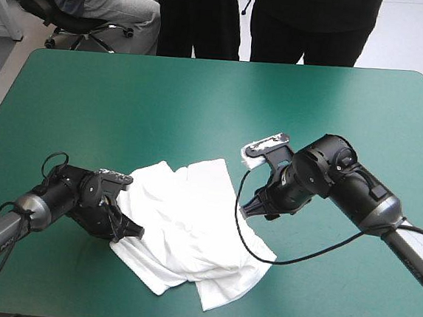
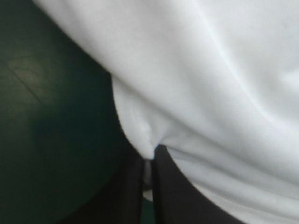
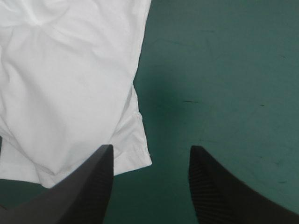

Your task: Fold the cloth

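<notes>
The white T-shirt (image 1: 191,227) lies as a loosely folded bundle near the table's front middle. My left gripper (image 1: 129,233) is at its left edge, low on the cover. In the left wrist view the black fingers (image 2: 163,186) meet around a pinch of the T-shirt (image 2: 210,84), so the gripper (image 2: 150,158) is shut on it. My right gripper (image 1: 253,207) hovers at the T-shirt's right edge. In the right wrist view it (image 3: 150,154) stands open, with a corner of the T-shirt (image 3: 70,93) beside one finger and bare teal-green cover between the fingers.
The teal-green cover (image 1: 201,106) stretches bare toward the far edge and both side edges.
</notes>
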`<state>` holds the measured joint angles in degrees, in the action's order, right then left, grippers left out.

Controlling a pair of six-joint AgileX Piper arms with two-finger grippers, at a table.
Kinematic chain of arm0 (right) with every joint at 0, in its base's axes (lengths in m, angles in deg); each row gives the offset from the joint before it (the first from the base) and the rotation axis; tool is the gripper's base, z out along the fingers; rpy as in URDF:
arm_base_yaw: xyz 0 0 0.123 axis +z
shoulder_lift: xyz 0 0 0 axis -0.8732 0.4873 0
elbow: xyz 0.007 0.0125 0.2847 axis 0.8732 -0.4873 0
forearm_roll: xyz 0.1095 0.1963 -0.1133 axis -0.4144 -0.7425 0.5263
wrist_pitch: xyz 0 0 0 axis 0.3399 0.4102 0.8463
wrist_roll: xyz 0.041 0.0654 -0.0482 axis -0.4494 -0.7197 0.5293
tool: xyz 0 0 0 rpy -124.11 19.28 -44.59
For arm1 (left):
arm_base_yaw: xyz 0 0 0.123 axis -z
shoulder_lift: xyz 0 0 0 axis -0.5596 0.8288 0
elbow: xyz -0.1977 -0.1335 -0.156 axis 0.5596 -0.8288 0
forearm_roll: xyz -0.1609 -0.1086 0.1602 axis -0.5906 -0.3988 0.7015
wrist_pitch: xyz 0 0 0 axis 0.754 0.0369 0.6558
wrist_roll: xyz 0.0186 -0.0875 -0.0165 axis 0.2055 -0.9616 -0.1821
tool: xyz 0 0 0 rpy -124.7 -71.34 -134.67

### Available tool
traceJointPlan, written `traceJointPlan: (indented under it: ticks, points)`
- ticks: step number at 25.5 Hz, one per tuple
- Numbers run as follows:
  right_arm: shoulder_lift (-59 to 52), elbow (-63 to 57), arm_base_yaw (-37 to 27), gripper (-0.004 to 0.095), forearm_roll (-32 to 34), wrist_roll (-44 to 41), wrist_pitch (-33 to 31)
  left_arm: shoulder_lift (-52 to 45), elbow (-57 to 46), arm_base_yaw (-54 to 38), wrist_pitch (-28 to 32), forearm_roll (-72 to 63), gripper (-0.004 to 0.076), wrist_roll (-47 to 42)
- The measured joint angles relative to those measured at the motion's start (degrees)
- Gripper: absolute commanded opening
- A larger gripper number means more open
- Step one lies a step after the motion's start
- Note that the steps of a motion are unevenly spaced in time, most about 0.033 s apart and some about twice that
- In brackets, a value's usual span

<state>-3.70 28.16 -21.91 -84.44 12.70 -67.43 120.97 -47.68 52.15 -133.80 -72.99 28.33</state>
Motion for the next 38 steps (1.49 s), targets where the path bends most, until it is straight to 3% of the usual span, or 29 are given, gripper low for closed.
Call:
traceJointPlan:
  ticks: [3,11,16,23,25,26,27,29,31,38]
  points:
    - [0.1,-0.1,0.0,0.0624,0.0,1.0,-0.8,0.0,0.0,0.0,0.0,-0.1,-0.0018,0.8]
    - [0.9,-8.2,1.9,0.0594,-0.9,0.9,3.7,-0.1,-0.1,0.0,0.1,-0.5,-0.0018,1.2]
    - [1.1,-17.7,8.4,0.0582,4.8,-7.8,12.3,-0.1,-0.1,0.0,0.1,-0.5,-0.0018,1.4]
    - [3.2,-25.2,9.2,0.0546,7.7,-15.9,18.2,-0.1,-0.1,0.0,0.1,-0.5,-0.0017,1.5]
    - [4.3,-25.8,9.2,0.0498,6.7,-16.1,19.5,-0.1,-0.1,0.0,0.1,-0.5,-0.0018,1.5]
    - [4.7,-25.9,9.2,0.0418,6.1,-16.1,19.7,-0.1,-0.1,0.0,0.2,-0.5,-0.0018,1.5]
    - [5.3,-25.9,9.1,0.0321,5.2,-15.4,19.7,-0.1,-0.2,0.0,0.3,-0.5,-0.0018,1.5]
    - [6.3,-25.4,9.1,0.0,2.8,-13.1,19.9,-0.1,-0.2,0.0,0.3,-0.5,-0.0018,1.5]
    - [6.9,-24.9,9.1,-0.0018,0.0,-11.6,20.0,-0.1,-0.2,0.0,0.4,-0.5,-0.0018,1.6]
    - [6.7,-24.1,8.5,-0.0017,0.0,-11.6,19.5,-0.1,0.8,0.0,-0.4,-0.4,-0.0018,1.6]
